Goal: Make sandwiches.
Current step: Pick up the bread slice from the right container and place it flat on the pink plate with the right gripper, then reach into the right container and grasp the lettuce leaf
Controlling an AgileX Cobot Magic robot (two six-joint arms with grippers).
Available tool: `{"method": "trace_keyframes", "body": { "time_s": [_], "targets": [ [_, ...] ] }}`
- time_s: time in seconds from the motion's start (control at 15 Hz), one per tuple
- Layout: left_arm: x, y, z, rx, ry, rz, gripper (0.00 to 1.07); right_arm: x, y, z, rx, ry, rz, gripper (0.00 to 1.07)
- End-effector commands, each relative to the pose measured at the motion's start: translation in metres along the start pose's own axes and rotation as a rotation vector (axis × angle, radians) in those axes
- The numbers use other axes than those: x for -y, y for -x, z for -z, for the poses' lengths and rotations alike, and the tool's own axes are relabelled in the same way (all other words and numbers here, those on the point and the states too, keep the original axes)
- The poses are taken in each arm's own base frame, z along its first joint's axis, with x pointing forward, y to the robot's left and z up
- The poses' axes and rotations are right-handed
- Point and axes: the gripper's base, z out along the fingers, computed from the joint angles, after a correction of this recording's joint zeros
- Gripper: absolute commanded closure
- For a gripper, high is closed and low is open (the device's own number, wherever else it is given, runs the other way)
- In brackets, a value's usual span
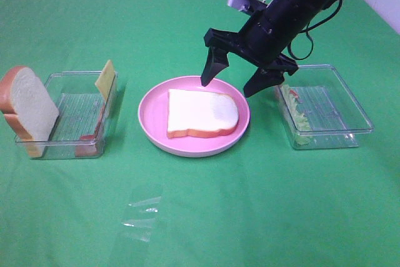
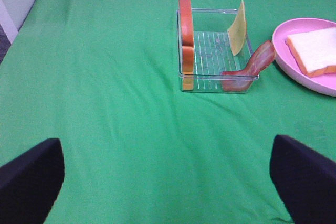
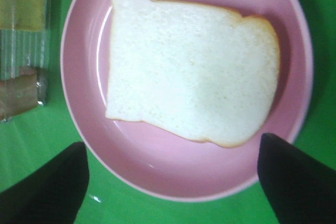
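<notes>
No stacked sandwiches are in view. One white bread slice (image 1: 202, 114) (image 3: 194, 72) with an orange-brown crust lies flat on the round pink plate (image 1: 150, 120) (image 3: 157, 177). My right gripper (image 1: 226, 88) (image 3: 172, 141) hangs just above the plate's far side, open, with nothing between its fingers. In the left wrist view my left gripper (image 2: 165, 141) is open over bare green cloth, short of the left tray (image 2: 210, 85). That tray holds an upright bread slice (image 2: 185, 35) (image 1: 28, 107), a yellow cheese square (image 2: 237, 30) (image 1: 106, 79) and a bacon strip (image 2: 254, 66). The left arm is outside the exterior high view.
A clear tray (image 1: 350, 123) right of the plate holds pale green lettuce (image 1: 297, 114). A crumpled piece of clear film (image 1: 140, 217) lies on the green cloth in front of the plate. White table edges show at the far corners.
</notes>
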Motion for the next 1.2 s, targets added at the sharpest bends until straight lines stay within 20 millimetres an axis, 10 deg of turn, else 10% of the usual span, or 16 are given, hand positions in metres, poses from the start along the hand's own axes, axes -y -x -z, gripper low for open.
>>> {"method": "trace_keyframes", "body": {
  "time_s": [0.07,0.47,1.2],
  "targets": [
    [0.001,0.000,0.002,0.023,-0.008,0.006,0.09,0.001,-0.008,0.025,-0.023,-0.101,0.029,0.22],
    [0.001,0.000,0.002,0.023,-0.008,0.006,0.09,0.005,-0.017,0.071,0.024,-0.316,0.091,0.22],
    [0.001,0.000,0.002,0.023,-0.008,0.006,0.09,0.039,-0.008,0.010,-0.113,-0.433,0.075,0.26]
  ]
}}
